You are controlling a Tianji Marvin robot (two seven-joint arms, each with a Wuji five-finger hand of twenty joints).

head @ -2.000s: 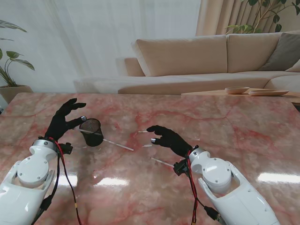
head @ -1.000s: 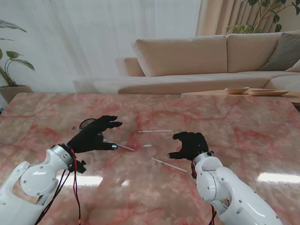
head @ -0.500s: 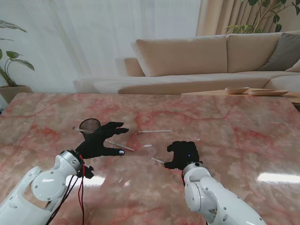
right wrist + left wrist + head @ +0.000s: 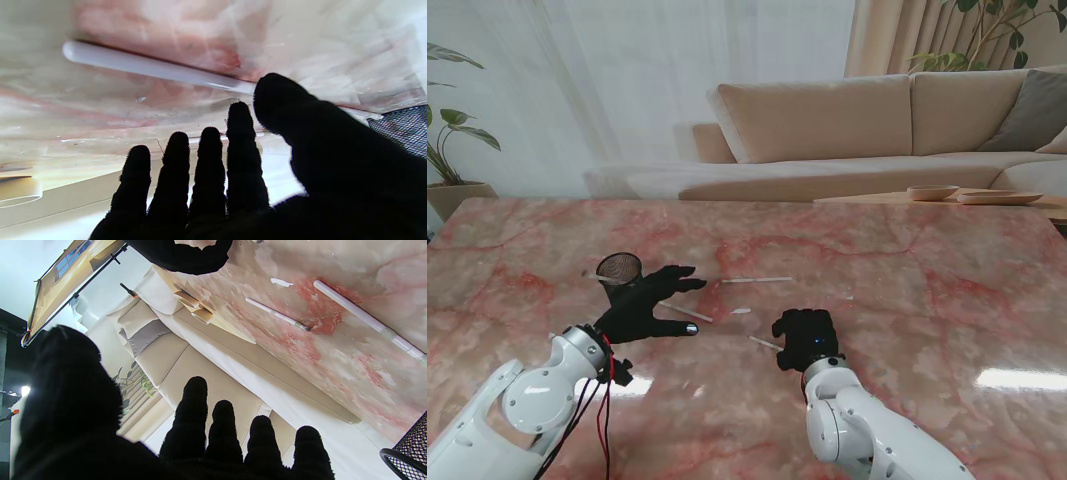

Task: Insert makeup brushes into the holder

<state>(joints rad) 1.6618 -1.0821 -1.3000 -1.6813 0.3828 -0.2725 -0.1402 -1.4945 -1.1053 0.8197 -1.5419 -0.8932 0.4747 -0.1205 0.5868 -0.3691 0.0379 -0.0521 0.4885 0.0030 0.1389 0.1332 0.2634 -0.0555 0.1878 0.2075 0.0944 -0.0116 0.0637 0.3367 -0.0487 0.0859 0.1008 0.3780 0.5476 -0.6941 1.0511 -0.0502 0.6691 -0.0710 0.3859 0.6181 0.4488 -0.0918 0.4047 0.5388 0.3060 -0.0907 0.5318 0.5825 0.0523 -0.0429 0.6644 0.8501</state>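
The black mesh holder (image 4: 619, 270) stands upright on the marble table (image 4: 927, 290), left of centre. My left hand (image 4: 645, 305) hovers just to its right, open with fingers spread, over one white-handled brush (image 4: 689, 314). That brush (image 4: 367, 320) also shows in the left wrist view, along with a second brush (image 4: 277, 315) and the holder's rim (image 4: 410, 456). The second brush (image 4: 757, 280) lies farther from me. My right hand (image 4: 805, 338) is open, palm down over a third brush (image 4: 763, 344). In the right wrist view, the thumb (image 4: 283, 100) overlaps the handle of this third brush (image 4: 150, 66).
A small white scrap (image 4: 741, 311) lies between the brushes. Beyond the table's far edge stand a beige sofa (image 4: 827, 120) and a side table with shallow bowls (image 4: 932, 192). A potted plant (image 4: 447, 140) is at the far left.
My left hand left the holder and swung right, over the nearby brush. My right hand drew back toward me and slightly left, settling over the nearest brush. The brushes and holder stayed put.
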